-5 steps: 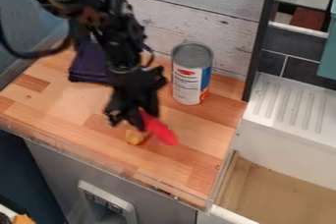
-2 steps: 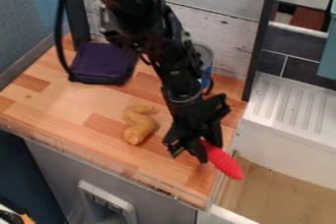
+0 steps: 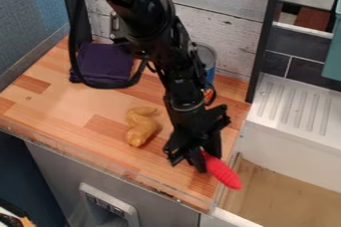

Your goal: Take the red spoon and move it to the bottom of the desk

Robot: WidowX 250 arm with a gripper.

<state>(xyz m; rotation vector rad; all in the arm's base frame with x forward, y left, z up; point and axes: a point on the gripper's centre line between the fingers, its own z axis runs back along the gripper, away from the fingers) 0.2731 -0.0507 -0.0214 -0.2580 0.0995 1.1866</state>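
The black two-finger gripper (image 3: 206,160) hung over the near right part of the wood-block countertop (image 3: 67,102), its black jointed arm (image 3: 160,37) slanting in from the far side. Its jaws were closed on the far end of the ribbed, bright red spoon (image 3: 223,172), parted only enough to hold it. The spoon sloped nearward and to the right, its free end out past the counter's right edge, on the side of the white sink (image 3: 293,146); whether it touched anything below could not be told.

To the left of the gripper, and apart from it, a curved, mustard-yellow toy (image 3: 142,126) lay on the countertop. A dark purple, roughly square fabric item (image 3: 105,61) lay at the far left, with a looped black cable (image 3: 110,86) in front of it. A metal-topped cylindrical can (image 3: 208,54) stood at the far right, partly hidden behind the arm.
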